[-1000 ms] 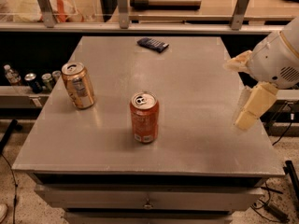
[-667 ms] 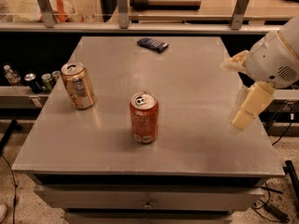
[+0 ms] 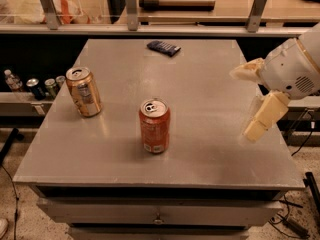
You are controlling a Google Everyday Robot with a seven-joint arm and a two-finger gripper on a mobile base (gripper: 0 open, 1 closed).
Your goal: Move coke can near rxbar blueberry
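Note:
The coke can (image 3: pixel 154 126) is red-orange with a silver top and stands upright near the middle front of the grey table (image 3: pixel 200 149). The rxbar blueberry (image 3: pixel 164 47) is a flat dark navy wrapper lying at the table's far edge, well behind the can. My gripper (image 3: pixel 240 104) hovers over the right side of the table, to the right of the coke can and clear of it. Its two cream fingers (image 3: pixel 262 116) are spread apart and hold nothing.
A gold/tan can (image 3: pixel 84 91) stands upright at the table's left side. Several cans and a bottle (image 3: pixel 30 85) sit on a low shelf to the left. A counter with a glass rail (image 3: pixel 150 14) runs behind the table. Drawers (image 3: pixel 157 216) are below the tabletop.
My gripper has shifted a little to the left, further over the table's right side. The cans and the bar have not moved.

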